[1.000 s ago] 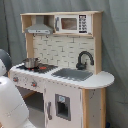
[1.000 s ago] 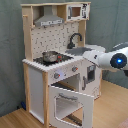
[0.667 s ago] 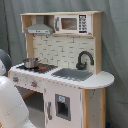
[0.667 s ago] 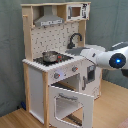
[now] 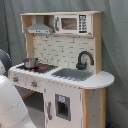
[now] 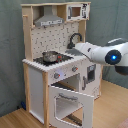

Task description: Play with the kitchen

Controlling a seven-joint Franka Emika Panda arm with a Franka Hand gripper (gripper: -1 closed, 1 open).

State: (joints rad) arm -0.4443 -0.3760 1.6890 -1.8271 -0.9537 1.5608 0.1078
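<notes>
1. The kitchen (image 5: 62, 75) (image 6: 57, 60) is seen in both exterior views, standing on a wooden floor (image 6: 15, 120) before a grey curtain (image 5: 115, 45) (image 6: 10, 50).
2. A small metal pot (image 5: 31, 63) (image 6: 50, 56) is set on the stove, beside the sink (image 5: 72, 74) and the black faucet (image 5: 84, 59) (image 6: 75, 39).
3. A grey hood (image 5: 39, 29) (image 6: 49, 21) and a toy microwave (image 5: 72, 23) (image 6: 76, 11) are mounted along the top.
4. In the second exterior view, the oven door (image 6: 74, 104) is swung open toward the camera.
5. The white arm (image 6: 102, 52) is stretched across the counter in the second exterior view, so the sink is partly blocked from sight.
6. A white rounded arm part (image 5: 10, 105) fills the first exterior view's lower left corner.
7. The gripper is hidden, and the state of the jaws cannot be told.
</notes>
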